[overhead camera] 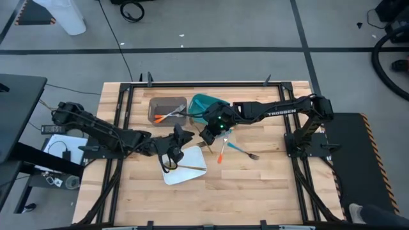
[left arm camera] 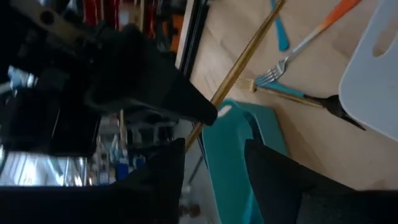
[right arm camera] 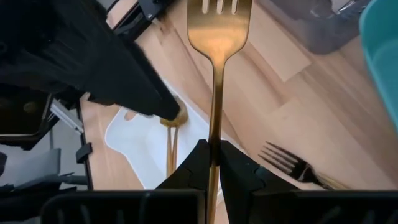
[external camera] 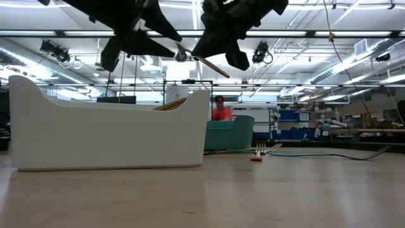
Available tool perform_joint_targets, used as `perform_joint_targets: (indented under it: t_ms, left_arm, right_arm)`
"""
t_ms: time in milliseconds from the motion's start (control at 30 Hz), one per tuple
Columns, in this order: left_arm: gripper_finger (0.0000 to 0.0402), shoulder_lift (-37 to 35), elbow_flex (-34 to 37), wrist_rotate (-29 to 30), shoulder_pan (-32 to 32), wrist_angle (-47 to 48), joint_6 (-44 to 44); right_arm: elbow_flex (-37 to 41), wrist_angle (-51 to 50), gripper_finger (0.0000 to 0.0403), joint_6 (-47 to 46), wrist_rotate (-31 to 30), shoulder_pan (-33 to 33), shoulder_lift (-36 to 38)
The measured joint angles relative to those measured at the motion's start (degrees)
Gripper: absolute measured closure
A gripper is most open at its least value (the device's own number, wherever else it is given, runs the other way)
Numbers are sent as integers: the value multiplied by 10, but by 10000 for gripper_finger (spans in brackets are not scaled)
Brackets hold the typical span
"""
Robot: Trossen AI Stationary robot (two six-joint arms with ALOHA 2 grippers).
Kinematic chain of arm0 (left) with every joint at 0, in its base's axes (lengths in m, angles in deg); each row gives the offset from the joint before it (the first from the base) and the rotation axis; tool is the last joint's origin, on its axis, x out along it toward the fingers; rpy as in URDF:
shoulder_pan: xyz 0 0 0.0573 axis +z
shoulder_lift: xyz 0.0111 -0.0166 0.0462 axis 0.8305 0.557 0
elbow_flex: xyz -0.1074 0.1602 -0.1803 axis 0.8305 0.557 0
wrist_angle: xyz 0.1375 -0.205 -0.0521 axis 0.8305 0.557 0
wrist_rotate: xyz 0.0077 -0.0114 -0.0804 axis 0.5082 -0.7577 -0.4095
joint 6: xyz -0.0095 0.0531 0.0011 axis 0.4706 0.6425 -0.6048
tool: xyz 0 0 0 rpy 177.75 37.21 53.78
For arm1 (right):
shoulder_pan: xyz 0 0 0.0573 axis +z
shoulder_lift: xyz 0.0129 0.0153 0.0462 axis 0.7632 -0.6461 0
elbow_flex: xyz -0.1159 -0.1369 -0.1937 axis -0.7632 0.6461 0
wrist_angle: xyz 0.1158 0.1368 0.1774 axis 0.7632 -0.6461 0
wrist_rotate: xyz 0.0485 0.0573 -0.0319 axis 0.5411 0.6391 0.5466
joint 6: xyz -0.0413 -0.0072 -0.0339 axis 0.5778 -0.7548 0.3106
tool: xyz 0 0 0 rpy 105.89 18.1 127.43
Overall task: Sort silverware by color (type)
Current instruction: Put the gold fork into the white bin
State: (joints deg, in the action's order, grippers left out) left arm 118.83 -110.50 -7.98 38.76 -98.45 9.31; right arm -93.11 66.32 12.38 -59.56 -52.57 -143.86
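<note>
Overhead, right gripper (right arm camera: 211,163) jaws pinched on gold fork (right arm camera: 216,37); left gripper (overhead camera: 174,145) jaws wide, alongside.

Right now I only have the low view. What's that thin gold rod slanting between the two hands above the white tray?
Observer: It's a gold metal fork, and the right hand is shut on its handle, tines pointing away from the wrist.
Operator: Okay, and is anything sorted into the bins behind the tray yet?
Observer: Yes, the grey rectangular bin holds orange-handled utensils.
</note>
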Motion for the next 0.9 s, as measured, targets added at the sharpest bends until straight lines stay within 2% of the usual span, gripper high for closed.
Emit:
perform_joint_targets:
  t_ms: [100,300,467,733,900]
  left_arm:
    - [226,0,0,-45,16,-14,55]
    - [226,0,0,-56,38,-67,127]
    - [226,0,0,-108,52,-65,156]
    - [227,0,0,-110,75,-61,162]
    - [249,0,0,-110,77,-56,196]
  right_arm:
    - [0,0,373,0,4,2,0]
    - [0,4,373,-2,4,9,0]
    - [0,15,373,-2,4,9,0]
    - [0,34,373,-1,20,9,0]
    - [0,40,373,-2,27,10,0]
